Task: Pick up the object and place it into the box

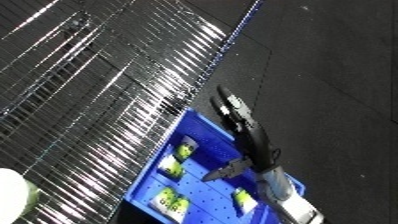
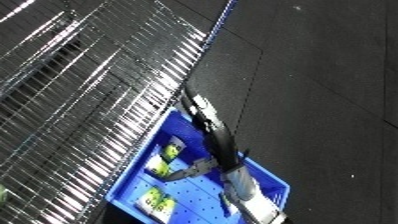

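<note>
A blue bin (image 1: pixel 149 176) sits next to a wire shelf. Several small packets with green and yellow labels lie on its dotted floor, among them one (image 1: pixel 187 149) near the far wall and one (image 1: pixel 169 200) at the near end. My right hand (image 1: pixel 253 142) reaches in from the lower right and stretches over the bin's right side. It is open, with straight fingers that point past the far rim and the thumb (image 1: pixel 222 172) spread out over the bin floor. Nothing shows in the hand. My left hand is out of sight.
A chrome wire shelf (image 1: pixel 98 100) fills the left half of the view, its edge running along the bin. A white and green rounded object (image 1: pixel 13 192) rests on it at the lower left. Dark floor (image 1: pixel 338 75) lies to the right.
</note>
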Controlling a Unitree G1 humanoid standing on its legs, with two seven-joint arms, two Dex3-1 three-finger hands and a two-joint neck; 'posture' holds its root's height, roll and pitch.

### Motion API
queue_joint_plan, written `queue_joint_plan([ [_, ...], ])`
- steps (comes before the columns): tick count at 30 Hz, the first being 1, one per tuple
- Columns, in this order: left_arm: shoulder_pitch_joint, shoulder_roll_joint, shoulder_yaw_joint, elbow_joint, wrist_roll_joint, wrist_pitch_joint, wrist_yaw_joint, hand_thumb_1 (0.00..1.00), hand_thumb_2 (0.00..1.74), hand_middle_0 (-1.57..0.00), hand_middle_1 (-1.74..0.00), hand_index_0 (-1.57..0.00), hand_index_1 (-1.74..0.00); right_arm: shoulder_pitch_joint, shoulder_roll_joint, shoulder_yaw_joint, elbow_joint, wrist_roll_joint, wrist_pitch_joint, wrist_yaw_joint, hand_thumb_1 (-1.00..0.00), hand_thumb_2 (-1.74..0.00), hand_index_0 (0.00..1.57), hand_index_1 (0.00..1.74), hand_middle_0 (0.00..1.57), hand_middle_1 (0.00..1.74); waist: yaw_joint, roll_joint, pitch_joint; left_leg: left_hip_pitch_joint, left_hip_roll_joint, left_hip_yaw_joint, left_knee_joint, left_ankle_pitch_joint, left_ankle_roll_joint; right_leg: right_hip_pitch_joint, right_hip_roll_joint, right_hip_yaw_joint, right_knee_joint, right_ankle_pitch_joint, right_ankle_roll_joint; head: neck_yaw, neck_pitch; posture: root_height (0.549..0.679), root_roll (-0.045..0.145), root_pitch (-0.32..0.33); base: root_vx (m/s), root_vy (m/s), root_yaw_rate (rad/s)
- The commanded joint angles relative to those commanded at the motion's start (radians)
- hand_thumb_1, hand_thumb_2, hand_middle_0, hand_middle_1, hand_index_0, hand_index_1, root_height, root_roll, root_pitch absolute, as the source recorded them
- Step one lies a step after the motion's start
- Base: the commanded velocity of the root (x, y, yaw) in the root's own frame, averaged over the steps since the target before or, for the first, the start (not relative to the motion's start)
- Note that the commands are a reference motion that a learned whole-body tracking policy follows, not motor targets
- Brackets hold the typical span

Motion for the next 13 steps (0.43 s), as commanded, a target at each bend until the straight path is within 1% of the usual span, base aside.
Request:
queue_joint_plan([
  [4, -0.012, -0.003, -0.007, 0.012, 0.002, 0.009, -0.001, 1.0, 1.74, -1.57, -1.74, -1.57, -1.74, -0.049, -0.001, 0.03, -0.021, -0.007, 0.03, 0.025, 0.0, 0.0, 0.0, 0.0, 0.0, 0.0, 0.022, -0.004, -0.003, -0.005, -0.004, -0.014, 0.005, 0.003, -0.0025, 0.005, -0.0074, -0.008, 0.006, -0.004, -0.0019, -0.069, -0.021, 0.648, 0.099, 0.043, 0.006, -0.017, 0.113],
  [6, -0.018, -0.005, -0.012, 0.02, 0.002, 0.012, -0.004, 1.0, 1.74, -1.57, -1.74, -1.57, -1.74, -0.07, -0.001, 0.042, -0.03, -0.013, 0.045, 0.038, 0.0, 0.0, 0.0, 0.0, 0.0, 0.0, 0.031, -0.006, -0.005, -0.007, -0.006, -0.02, 0.01, 0.004, -0.0042, 0.009, -0.0133, -0.012, 0.008, -0.005, -0.0025, -0.121, -0.036, 0.648, 0.1, 0.039, 0.017, -0.007, 0.134],
  [10, -0.031, -0.012, -0.024, 0.041, 0.002, 0.015, -0.011, 1.0, 1.74, -1.57, -1.74, -1.57, -1.74, -0.108, 0.001, 0.068, -0.037, -0.027, 0.067, 0.063, 0.0, 0.0, 0.0, 0.0, 0.0, 0.0, 0.051, -0.01, -0.01, -0.009, -0.011, -0.032, 0.023, 0.009, -0.0087, 0.019, -0.0277, -0.022, 0.006, -0.004, -0.0035, -0.242, -0.07, 0.648, 0.104, 0.026, 0.041, -0.004, 0.144],
  [13, -0.039, -0.016, -0.031, 0.049, 0.001, 0.021, -0.013, 1.0, 1.74, -1.57, -1.74, -1.57, -1.74, -0.136, 0.004, 0.088, -0.039, -0.041, 0.084, 0.077, 0.0, 0.0, 0.0, 0.0, 0.0, 0.0, 0.065, -0.011, -0.011, -0.011, -0.013, -0.04, 0.031, 0.016, -0.0112, 0.024, -0.0352, -0.03, 0.011, -0.008, -0.0059, -0.347, -0.086, 0.648, 0.105, 0.018, 0.039, 0.002, 0.141],
])
